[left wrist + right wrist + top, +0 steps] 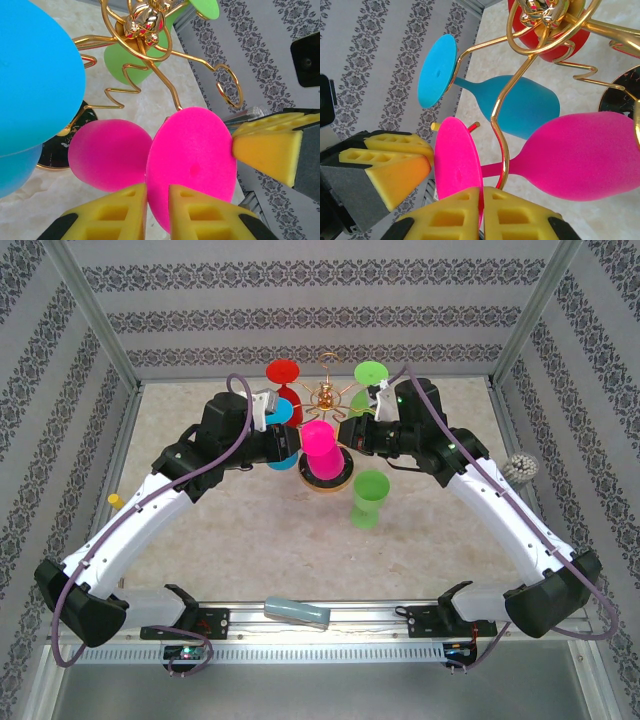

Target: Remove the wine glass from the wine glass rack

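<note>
The gold wine glass rack (326, 395) stands on a round black base at mid-table. A pink wine glass (320, 445) hangs from its near arm, the stem (495, 167) still inside the gold wire loop. In the left wrist view my left gripper (157, 210) is closing on the lower rim of the pink foot disc (192, 160). From the other side, my right gripper (481, 215) pinches the same disc's edge (457, 165) with barely a gap. In the top view the left gripper (293, 445) and right gripper (345, 435) flank the glass.
Blue (280, 420), red (283, 370) and green (370, 373) glasses hang on other arms close by. Another green glass (368, 498) stands upright on the table just right of the rack. A grey-blue object (297, 612) lies at the near edge, a brush (520, 468) at the right.
</note>
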You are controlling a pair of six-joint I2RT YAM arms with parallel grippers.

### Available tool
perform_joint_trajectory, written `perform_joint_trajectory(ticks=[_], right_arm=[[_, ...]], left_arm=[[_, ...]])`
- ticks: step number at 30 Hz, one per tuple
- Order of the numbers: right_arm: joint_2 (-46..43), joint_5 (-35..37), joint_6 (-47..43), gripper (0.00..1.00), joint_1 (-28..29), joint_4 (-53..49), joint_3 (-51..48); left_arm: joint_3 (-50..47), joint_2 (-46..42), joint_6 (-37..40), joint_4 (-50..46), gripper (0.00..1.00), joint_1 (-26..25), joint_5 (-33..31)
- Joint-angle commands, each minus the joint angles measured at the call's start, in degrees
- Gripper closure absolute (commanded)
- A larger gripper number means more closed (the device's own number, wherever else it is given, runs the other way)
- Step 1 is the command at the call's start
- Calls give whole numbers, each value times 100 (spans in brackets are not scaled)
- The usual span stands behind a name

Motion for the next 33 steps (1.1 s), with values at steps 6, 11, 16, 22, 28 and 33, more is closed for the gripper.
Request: perform_joint_trajectory(ticks=[6, 11, 16, 22, 28, 33], right_arm=[[-113, -125, 35, 80, -19, 41, -17], [-121, -134, 57, 76, -13, 58, -16], [-113, -162, 63, 73, -14, 67, -34], [-104, -170, 74, 71, -12, 76, -52], [-86, -171, 72, 69, -12, 84, -83], [-76, -170, 90, 68, -10, 103, -122]], left_arm=[[88, 44, -44, 309, 81, -71, 113], [95, 55, -44, 327, 81, -75, 105], [99, 60, -44, 344, 81, -84, 106], [114, 86, -53, 362, 81, -100, 112], [132, 128, -53, 388, 81, -117, 113], [141, 161, -54, 420, 81, -119, 130]])
